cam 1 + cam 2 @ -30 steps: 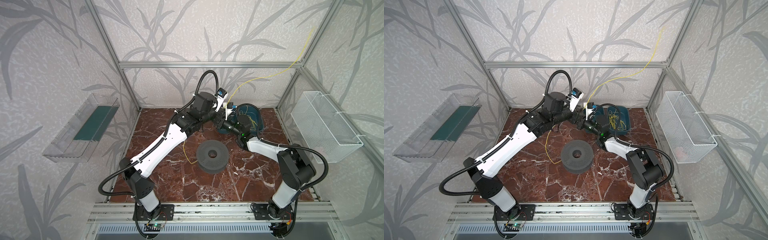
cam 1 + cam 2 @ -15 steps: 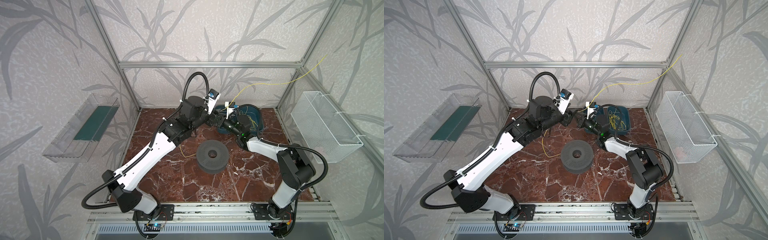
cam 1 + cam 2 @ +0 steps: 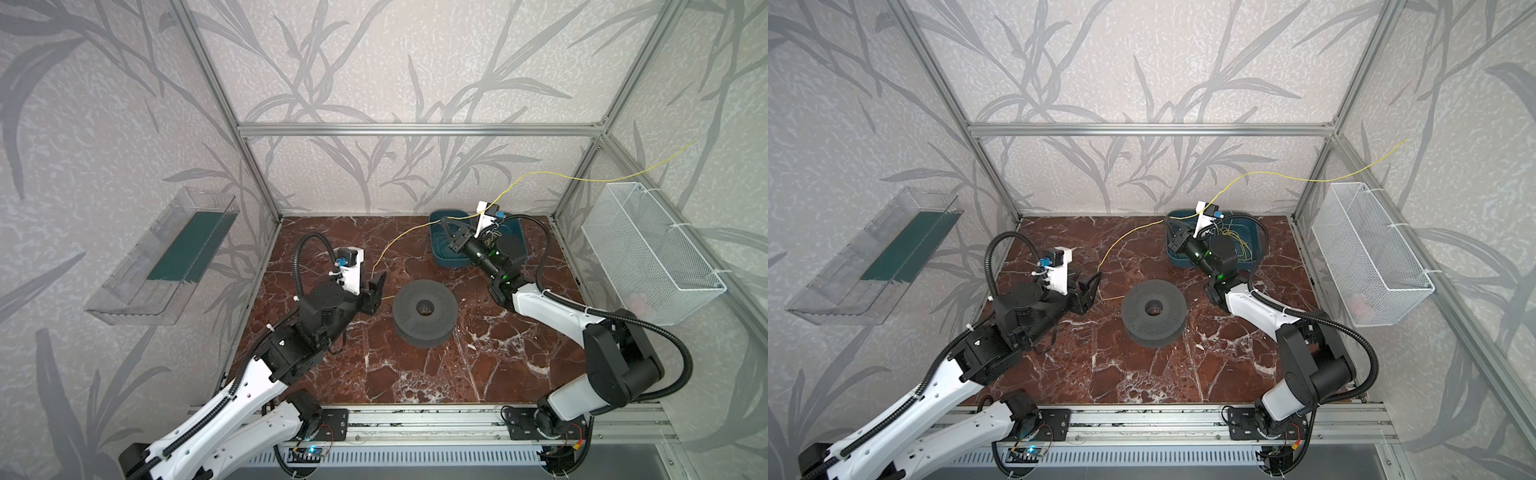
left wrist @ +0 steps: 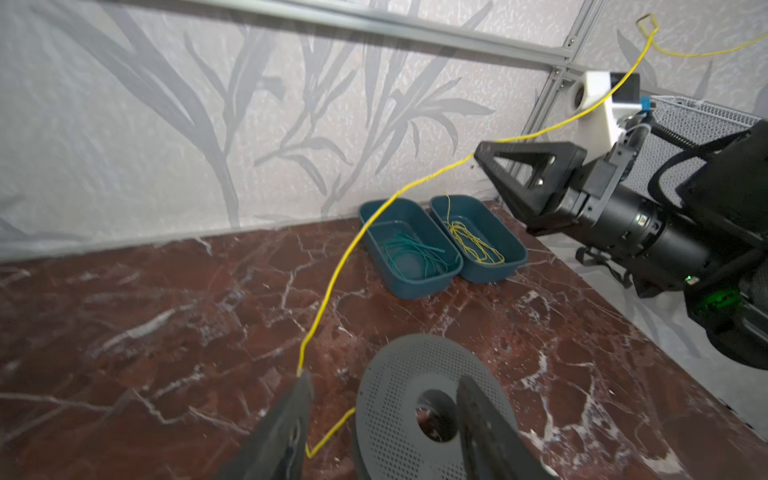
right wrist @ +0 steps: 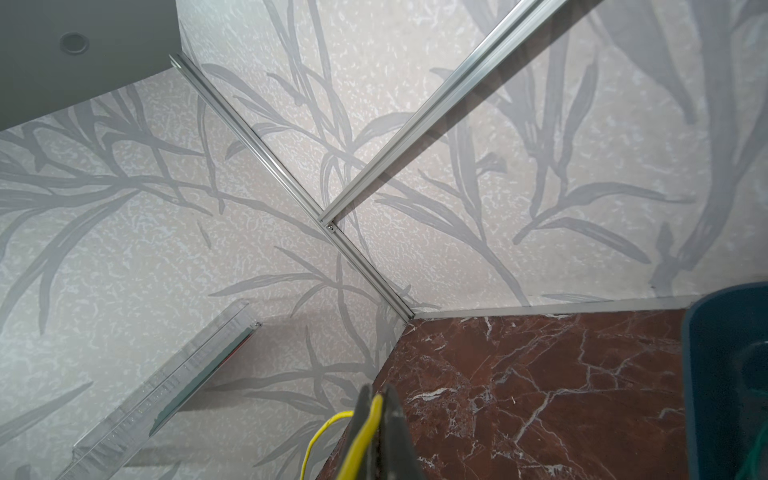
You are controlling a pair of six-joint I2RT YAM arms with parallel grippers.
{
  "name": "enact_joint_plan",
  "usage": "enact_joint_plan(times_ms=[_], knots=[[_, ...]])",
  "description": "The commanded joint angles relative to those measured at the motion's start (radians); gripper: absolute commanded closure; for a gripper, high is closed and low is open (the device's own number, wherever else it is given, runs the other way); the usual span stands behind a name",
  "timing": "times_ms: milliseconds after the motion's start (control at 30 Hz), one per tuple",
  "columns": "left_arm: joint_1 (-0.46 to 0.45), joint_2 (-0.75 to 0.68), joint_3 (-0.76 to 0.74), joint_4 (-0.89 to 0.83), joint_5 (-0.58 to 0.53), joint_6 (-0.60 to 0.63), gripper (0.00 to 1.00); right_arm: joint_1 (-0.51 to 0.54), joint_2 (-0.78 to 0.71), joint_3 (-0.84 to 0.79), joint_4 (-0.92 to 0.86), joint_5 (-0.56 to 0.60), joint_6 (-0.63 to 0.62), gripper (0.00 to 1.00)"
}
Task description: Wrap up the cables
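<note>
- Grey perforated spool [image 3: 409,309] lay flat mid-table.
- Left gripper [image 3: 376,291] sat just left of the spool with its jaws spread. The yellow cable [image 4: 331,282] lay against one finger, ungripped.
- From there the cable climbed far and right to the right gripper [image 5: 376,399], which was pinched tight on it.
- Past that grip it arced towards the wire basket [image 3: 648,249].
- Far right: two teal bins [image 4: 415,286], with loose yellow cables [image 4: 473,245] in one.
</note>
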Motion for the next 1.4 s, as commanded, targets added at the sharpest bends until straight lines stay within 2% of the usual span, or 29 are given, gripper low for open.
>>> enact_joint_plan(times_ms=[0, 100, 200, 333, 567, 700, 833, 967, 1067, 1133, 1367], knots=[[-0.003, -0.014, -0.149, 0.078, 0.122, -0.22, 0.42, -0.038, -0.044, -0.029, 0.042, 0.05, 0.037, 1.0], [-0.006, -0.062, -0.26, 0.134, 0.143, -0.319, 0.42, -0.081, -0.06, -0.04, 0.036, 0.068, 0.064, 1.0], [-0.006, -0.1, -0.38, 0.265, 0.174, -0.412, 0.42, -0.123, -0.069, -0.035, 0.023, 0.089, 0.085, 1.0], [-0.011, -0.097, -0.457, 0.365, 0.19, -0.461, 0.41, -0.161, -0.043, -0.012, 0.058, 0.095, 0.15, 1.0], [-0.01, 0.095, -0.507, 0.581, 0.195, -0.485, 0.35, -0.165, -0.062, -0.019, 0.063, 0.102, 0.149, 1.0], [0.008, 0.176, -0.489, 0.585, 0.202, -0.493, 0.3, -0.187, -0.118, -0.05, 0.037, 0.078, 0.133, 1.0], [0.057, 0.233, -0.509, 0.617, 0.246, -0.549, 0.28, -0.215, -0.185, -0.079, -0.015, 0.058, 0.105, 1.0], [0.078, 0.332, -0.523, 0.751, 0.34, -0.554, 0.28, -0.246, -0.241, -0.107, -0.056, 0.041, 0.101, 1.0], [0.088, 0.438, -0.516, 0.88, 0.422, -0.575, 0.29, -0.26, -0.27, -0.125, -0.068, 0.029, 0.101, 1.0], [0.114, 0.515, -0.5, 0.922, 0.468, -0.598, 0.37, -0.263, -0.296, -0.138, -0.076, 0.025, 0.095, 1.0], [0.169, 0.72, -0.504, 1.203, 0.572, -0.658, 0.5, -0.267, -0.357, -0.144, -0.141, 0.024, 0.065, 1.0]])
